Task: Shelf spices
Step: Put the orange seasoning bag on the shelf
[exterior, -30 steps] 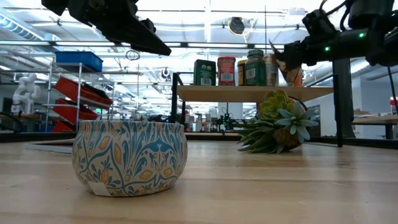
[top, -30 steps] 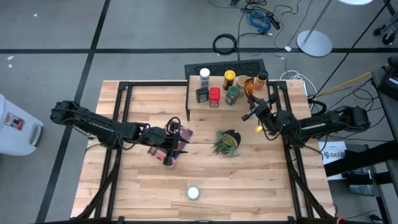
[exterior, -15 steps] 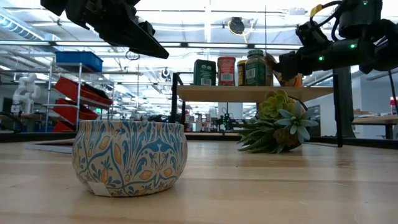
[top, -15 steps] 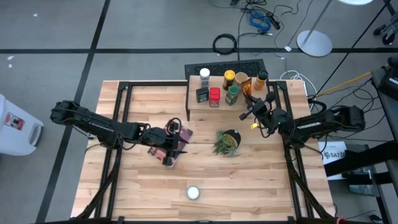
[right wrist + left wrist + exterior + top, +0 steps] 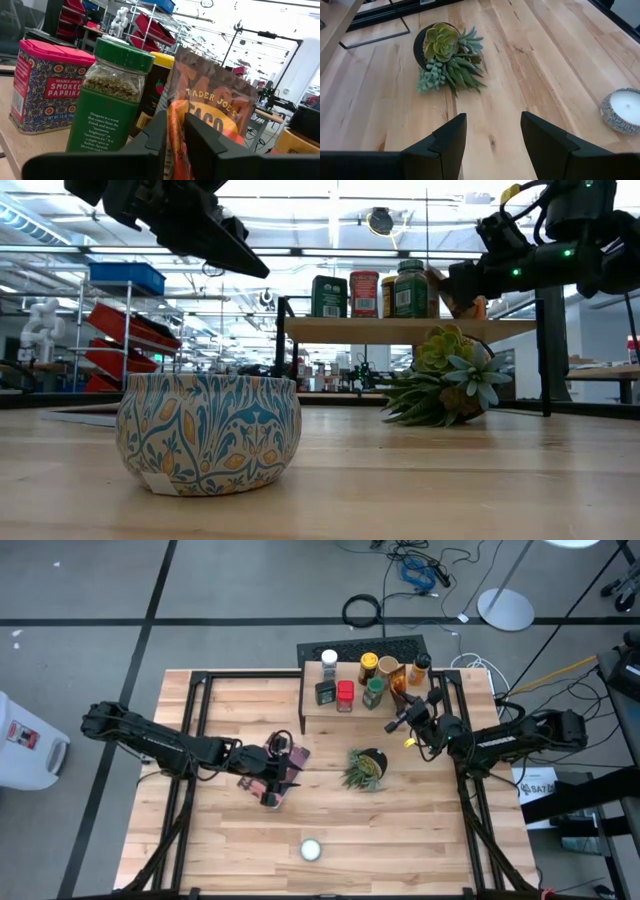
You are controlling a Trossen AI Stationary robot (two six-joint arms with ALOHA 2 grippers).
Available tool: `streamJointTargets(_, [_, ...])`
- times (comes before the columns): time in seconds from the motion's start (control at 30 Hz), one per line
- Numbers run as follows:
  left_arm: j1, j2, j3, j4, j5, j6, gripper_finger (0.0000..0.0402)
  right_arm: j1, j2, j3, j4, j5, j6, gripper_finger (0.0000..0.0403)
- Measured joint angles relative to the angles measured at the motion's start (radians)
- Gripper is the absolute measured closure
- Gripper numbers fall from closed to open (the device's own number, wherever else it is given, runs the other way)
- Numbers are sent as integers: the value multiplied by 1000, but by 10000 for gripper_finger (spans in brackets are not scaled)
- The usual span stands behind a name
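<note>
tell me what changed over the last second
The right gripper stayed nearly in place at the raised light-wood shelf and began to open, with the flat orange packet between its fingers. The left gripper stayed open above the maroon book; the jars stayed put.

Right wrist view: orange packet [image 5: 212, 115], lower part hidden behind the gripper fingers [image 5: 200, 137]; dark jar [image 5: 152, 95] mostly hidden by the green-lidded jar [image 5: 112, 100]; red tin [image 5: 47, 87] near the left edge. Left wrist view: candle [image 5: 622, 111] cut off at the edge.
</note>
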Motion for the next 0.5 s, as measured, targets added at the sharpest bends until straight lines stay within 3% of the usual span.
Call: streamJointTargets(0.5, [0,0,0,-8,0,0,203,3,0,0,-27,-1,43,319])
